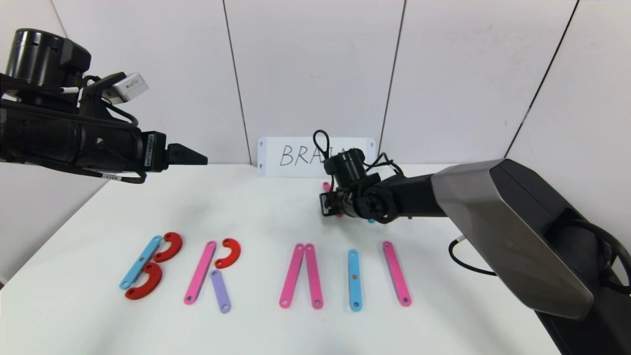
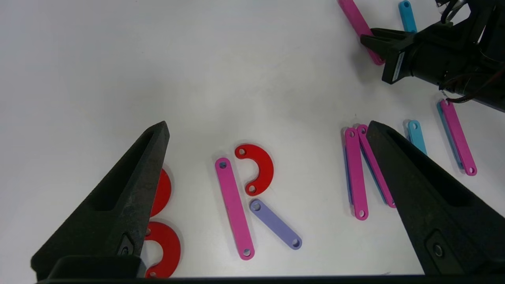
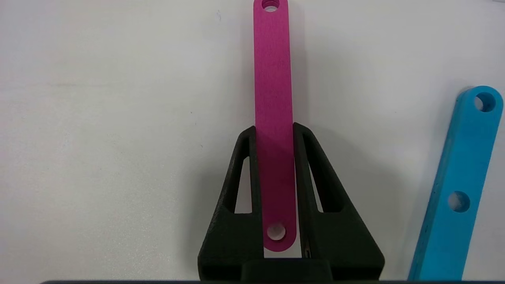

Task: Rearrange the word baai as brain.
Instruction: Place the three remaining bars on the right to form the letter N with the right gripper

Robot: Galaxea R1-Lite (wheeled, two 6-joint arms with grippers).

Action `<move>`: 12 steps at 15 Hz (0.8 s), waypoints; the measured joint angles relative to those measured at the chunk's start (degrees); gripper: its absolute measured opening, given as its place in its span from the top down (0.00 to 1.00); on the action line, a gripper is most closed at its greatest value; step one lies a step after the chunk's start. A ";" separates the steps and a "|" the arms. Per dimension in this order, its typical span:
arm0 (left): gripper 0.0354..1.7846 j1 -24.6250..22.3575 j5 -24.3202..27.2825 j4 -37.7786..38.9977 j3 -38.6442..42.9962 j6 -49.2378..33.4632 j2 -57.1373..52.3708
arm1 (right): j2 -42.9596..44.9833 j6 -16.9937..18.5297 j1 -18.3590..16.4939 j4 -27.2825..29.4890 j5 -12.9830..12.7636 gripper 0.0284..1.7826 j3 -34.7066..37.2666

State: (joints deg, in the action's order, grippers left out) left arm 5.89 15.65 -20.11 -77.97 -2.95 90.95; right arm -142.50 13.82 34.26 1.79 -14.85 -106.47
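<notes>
i count the pieces on the surface (image 1: 276,212). there are three red half-ring curves (image 1: 169,246). in the front row i see four pink strips (image 1: 200,272), two blue strips (image 1: 141,262) and one purple strip (image 1: 220,291). farther back, my right pincer holds one more pink strip (image 3: 274,118), and beside it lies one more blue strip (image 3: 459,185). so i have five pink, three blue, one purple. there is one white card (image 1: 296,157) with handwritten letters. i have two pincers, the left pincer (image 2: 268,130) and the right pincer (image 3: 274,134).
</notes>
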 joint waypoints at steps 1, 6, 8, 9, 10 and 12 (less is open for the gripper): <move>0.02 0.01 0.02 0.00 0.00 0.00 0.00 | 0.33 0.00 0.00 0.02 0.00 0.86 0.13; 0.02 0.00 0.00 0.02 0.00 0.00 0.00 | 4.66 0.10 -0.52 -0.06 -0.09 0.86 3.78; 0.02 0.00 -0.02 0.02 0.00 0.00 0.00 | 7.44 0.15 -1.13 -0.12 -0.15 0.86 6.61; 0.02 0.00 -0.02 0.06 0.00 0.00 0.00 | 9.17 0.15 -1.49 -0.20 -0.20 0.86 8.63; 0.02 0.00 0.00 0.09 0.00 0.01 0.00 | 10.98 0.17 -1.79 -0.26 -0.13 0.86 10.97; 0.02 -0.02 -0.02 0.09 0.00 0.00 0.00 | 15.57 0.17 -2.62 -0.34 0.30 0.86 17.29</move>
State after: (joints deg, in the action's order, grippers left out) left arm 5.86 15.63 -20.03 -77.97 -2.95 90.95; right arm -126.93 13.99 31.63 1.45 -14.54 -89.19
